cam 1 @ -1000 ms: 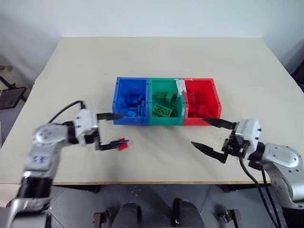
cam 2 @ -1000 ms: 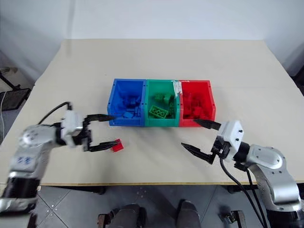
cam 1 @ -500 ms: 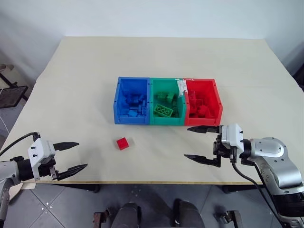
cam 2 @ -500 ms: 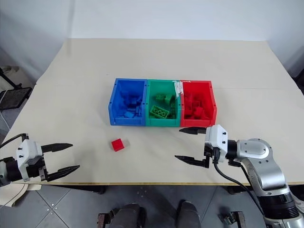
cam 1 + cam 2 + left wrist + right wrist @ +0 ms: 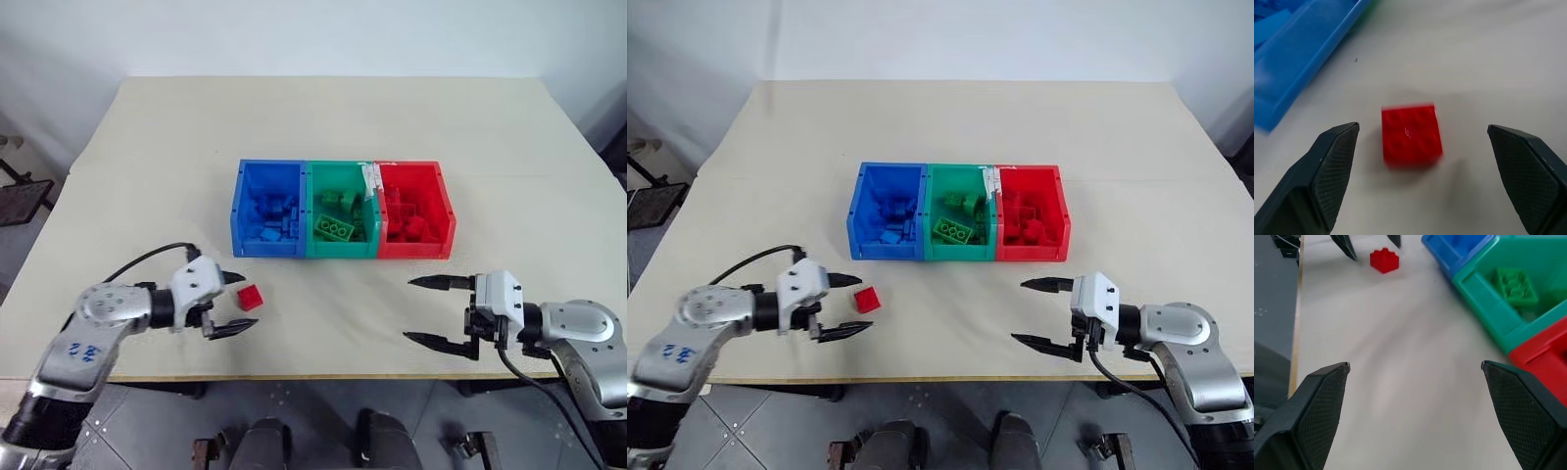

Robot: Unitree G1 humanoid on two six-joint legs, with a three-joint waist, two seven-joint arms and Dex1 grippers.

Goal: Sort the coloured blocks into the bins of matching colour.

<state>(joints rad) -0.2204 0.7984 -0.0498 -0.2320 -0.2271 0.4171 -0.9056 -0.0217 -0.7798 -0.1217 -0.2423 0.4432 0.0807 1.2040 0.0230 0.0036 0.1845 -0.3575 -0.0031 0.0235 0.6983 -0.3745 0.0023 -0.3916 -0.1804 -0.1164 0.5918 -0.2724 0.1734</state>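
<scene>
A single red block [image 5: 252,297] lies on the beige table in front of the blue bin [image 5: 266,247]. My left gripper [image 5: 245,303] is open and low over the table, one finger on each side of the block without touching it; the left wrist view shows the block [image 5: 1411,134] between the two fingers [image 5: 1327,171]. My right gripper [image 5: 408,309] is open and empty, pointing left near the front edge, below the red bin [image 5: 416,249]. The green bin [image 5: 341,249] stands between the other two. Each bin holds several blocks of its own colour.
The joined bins sit mid-table, with bare table behind and to both sides. A white tag [image 5: 372,181] sticks up on the wall between the green and red bins. The table's front edge [image 5: 323,375] runs just below both grippers.
Half a second ago the left gripper was out at the table's front left corner; it has swung back to straddle the red block. The right gripper dropped slightly toward the front edge. The block stayed put.
</scene>
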